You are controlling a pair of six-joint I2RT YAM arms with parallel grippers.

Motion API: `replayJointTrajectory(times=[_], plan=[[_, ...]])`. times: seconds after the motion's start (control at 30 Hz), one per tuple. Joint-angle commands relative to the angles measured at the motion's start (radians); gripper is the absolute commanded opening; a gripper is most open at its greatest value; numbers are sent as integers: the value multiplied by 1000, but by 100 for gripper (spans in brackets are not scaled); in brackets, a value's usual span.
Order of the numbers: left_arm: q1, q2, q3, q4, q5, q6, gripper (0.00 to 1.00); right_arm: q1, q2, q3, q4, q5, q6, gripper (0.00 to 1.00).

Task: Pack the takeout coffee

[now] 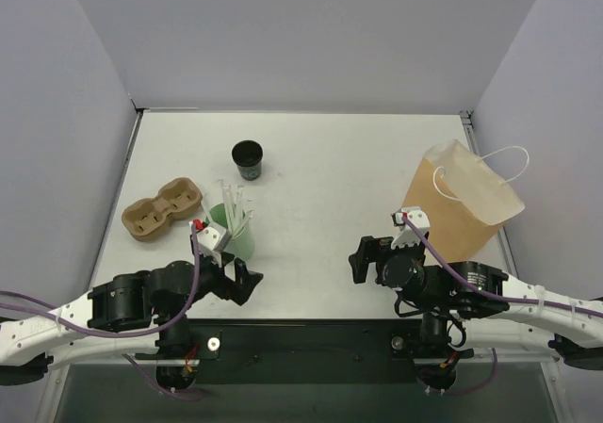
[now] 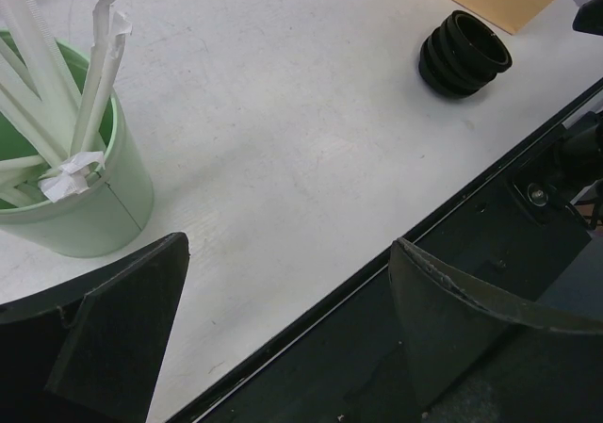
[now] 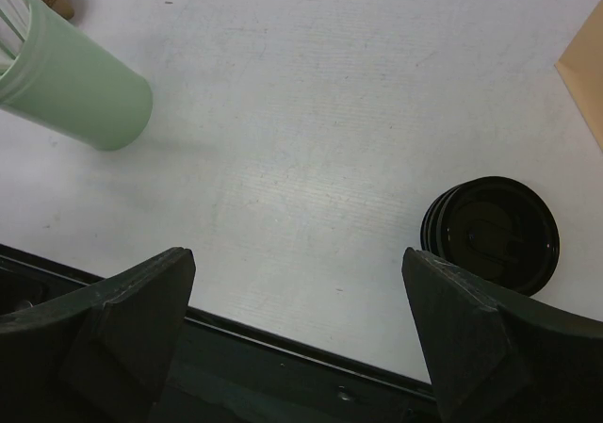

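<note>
The takeout coffee (image 1: 248, 159), a small black cup that is dark inside, stands upright on the white table toward the back, left of centre. It shows in neither wrist view. My left gripper (image 1: 243, 280) is open and empty near the table's front edge, just right of the green cup; in the left wrist view (image 2: 290, 244) its jaws stand wide apart over the table edge. My right gripper (image 1: 363, 258) is open and empty near the front edge, left of the bag; in the right wrist view (image 3: 297, 253) its jaws are also wide apart.
A green cup (image 1: 233, 233) (image 2: 85, 206) (image 3: 80, 93) holds several wrapped straws. A cardboard cup carrier (image 1: 162, 209) lies to its left. A brown paper bag (image 1: 462, 202) with white handles stands at the right. A stack of black lids (image 2: 464, 54) (image 3: 490, 235) lies near the right gripper.
</note>
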Motion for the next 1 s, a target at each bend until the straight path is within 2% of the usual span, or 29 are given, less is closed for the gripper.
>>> replayJointTrajectory(times=[0.0,0.17,0.23,0.33,0.37,0.4,0.47,0.5,0.57,0.6,0.7,0.83,0.93,0.97], plan=[[-8,13,6,35,-3,14,97,2,6,26,-19,20,-2,100],[-5,62,107,22,-57,71,95,2,0,25,-17,-9,7,99],[-6,129,216,12,-161,98,95,2,0,23,-17,-30,2,99],[6,275,374,-1,-347,221,95,4,9,23,-16,-61,-13,96],[19,318,420,8,-380,302,95,4,12,25,-14,-69,-21,95],[93,409,457,16,-391,344,95,4,24,28,-14,-81,-28,95],[238,497,574,7,-263,399,94,4,41,35,-7,-95,-53,94],[406,580,607,1,-186,402,91,5,59,37,-5,-102,-61,93],[567,654,692,-7,17,389,87,5,81,39,18,-107,-84,92],[667,727,716,-5,73,389,86,8,105,40,30,-115,-99,91],[745,864,793,37,193,402,84,15,159,54,87,-151,-165,86],[819,1054,948,35,267,453,74,15,216,78,162,-190,-240,79],[865,1202,1068,12,343,473,72,19,247,92,210,-225,-283,75],[872,1237,1094,2,365,479,67,19,257,92,222,-245,-291,74]])
